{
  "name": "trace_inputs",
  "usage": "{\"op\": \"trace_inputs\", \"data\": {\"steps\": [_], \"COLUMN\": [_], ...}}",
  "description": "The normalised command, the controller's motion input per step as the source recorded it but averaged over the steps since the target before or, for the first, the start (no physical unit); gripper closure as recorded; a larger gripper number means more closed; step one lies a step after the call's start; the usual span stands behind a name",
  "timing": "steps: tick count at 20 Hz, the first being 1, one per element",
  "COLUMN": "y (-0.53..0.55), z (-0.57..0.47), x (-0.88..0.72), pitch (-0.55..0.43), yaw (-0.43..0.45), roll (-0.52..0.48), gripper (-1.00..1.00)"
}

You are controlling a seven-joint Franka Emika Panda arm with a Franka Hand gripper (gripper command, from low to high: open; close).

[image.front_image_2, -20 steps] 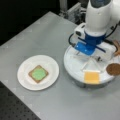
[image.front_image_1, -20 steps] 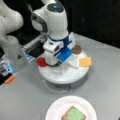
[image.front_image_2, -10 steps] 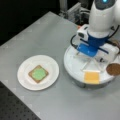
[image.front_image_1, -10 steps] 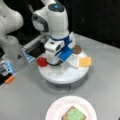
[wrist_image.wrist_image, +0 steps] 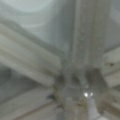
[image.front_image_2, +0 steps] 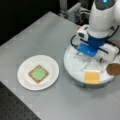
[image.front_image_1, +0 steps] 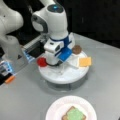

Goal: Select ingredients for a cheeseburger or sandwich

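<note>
In both front views the white plate (image.front_image_2: 23,82) carries a tan bread slice (image.front_image_2: 32,71) topped by a green square (image.front_image_2: 38,74); no upper slice yet. The gripper (image.front_image_2: 90,58) hangs low over the round white divided tray (image.front_image_2: 72,67); whether its jaws stand apart or together cannot be told. The flat yellow-orange square (image.front_image_2: 91,77) and dark brown disc (image.front_image_2: 114,69) lie near the rim; the red round piece (image.front_image_1: 42,62) overhangs it. Judged risk: a nudge could tip these thin, smooth pieces off.
</note>
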Motion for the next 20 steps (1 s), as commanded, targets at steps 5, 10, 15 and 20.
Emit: {"op": "trace_inputs", "data": {"steps": [5, 10, 15, 20], "y": [-0.04, -0.06, -0.06, -0.09], "z": [-0.07, -0.08, -0.08, -0.09], "x": [-0.23, -0.26, -0.26, -0.25], "pitch": [-0.154, -0.154, -0.151, -0.151], "yaw": [0.219, 0.284, 0.275, 0.229], "roll": [-0.071, -0.044, -0.024, 0.014], "gripper": [-1.0, -1.0, -1.0, -1.0]}}
